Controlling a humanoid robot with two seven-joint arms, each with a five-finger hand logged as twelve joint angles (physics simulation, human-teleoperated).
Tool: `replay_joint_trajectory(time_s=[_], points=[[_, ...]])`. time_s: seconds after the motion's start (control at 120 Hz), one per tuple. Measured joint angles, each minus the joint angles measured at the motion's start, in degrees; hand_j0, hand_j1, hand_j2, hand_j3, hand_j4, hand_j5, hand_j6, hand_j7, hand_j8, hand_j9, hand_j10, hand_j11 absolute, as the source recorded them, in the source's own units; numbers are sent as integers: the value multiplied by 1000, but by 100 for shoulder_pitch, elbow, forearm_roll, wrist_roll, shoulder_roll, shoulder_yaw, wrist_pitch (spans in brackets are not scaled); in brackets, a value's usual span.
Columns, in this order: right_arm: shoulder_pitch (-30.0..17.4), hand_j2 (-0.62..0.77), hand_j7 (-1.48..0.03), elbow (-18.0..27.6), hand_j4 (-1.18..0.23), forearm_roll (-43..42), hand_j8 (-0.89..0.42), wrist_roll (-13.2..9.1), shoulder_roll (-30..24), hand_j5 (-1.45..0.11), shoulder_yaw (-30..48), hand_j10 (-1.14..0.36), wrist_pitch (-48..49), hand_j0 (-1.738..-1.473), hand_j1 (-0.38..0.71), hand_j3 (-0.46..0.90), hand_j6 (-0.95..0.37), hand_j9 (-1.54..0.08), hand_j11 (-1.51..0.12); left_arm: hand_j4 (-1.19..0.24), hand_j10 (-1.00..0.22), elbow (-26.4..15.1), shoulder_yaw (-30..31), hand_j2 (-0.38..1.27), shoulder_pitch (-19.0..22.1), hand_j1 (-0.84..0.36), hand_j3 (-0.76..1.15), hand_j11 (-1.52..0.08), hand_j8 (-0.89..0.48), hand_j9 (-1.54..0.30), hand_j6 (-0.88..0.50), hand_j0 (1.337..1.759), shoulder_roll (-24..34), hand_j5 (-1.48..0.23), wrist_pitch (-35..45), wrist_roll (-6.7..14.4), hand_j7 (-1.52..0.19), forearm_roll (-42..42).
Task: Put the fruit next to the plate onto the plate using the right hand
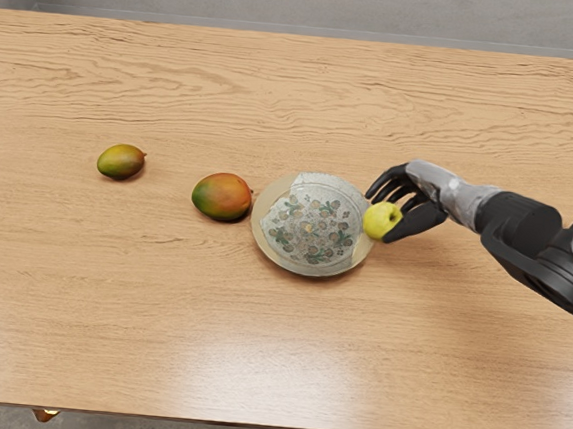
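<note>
A small yellow fruit (380, 220) is at the right rim of the floral plate (285, 250), at the table's middle. My right hand (400, 204) comes in from the right edge, and its dark fingers (388, 184) curl around the yellow fruit from the right side. Whether the fruit rests on the table or is lifted I cannot tell. A red-green mango (222, 196) lies just left of the plate, almost touching its rim. The left arm does not show.
A smaller green-orange mango (121, 161) lies farther left on the wooden table (274, 354). The table's front edge runs along the bottom of the view, its far edge along the top.
</note>
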Motion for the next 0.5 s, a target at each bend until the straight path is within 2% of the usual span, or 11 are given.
replay_joint_trajectory(time_s=[0.5], points=[[-8, 216, -765, -16, -583, -5, -410, -4, 504, -773, 38, -564, -8, -1658, 274, 0, -495, -763, -765, 0, 0, 0, 0, 0, 0, 349, 0, 0, 0, 0, 0, 1658, 0, 0, 0, 0, 0, 0]])
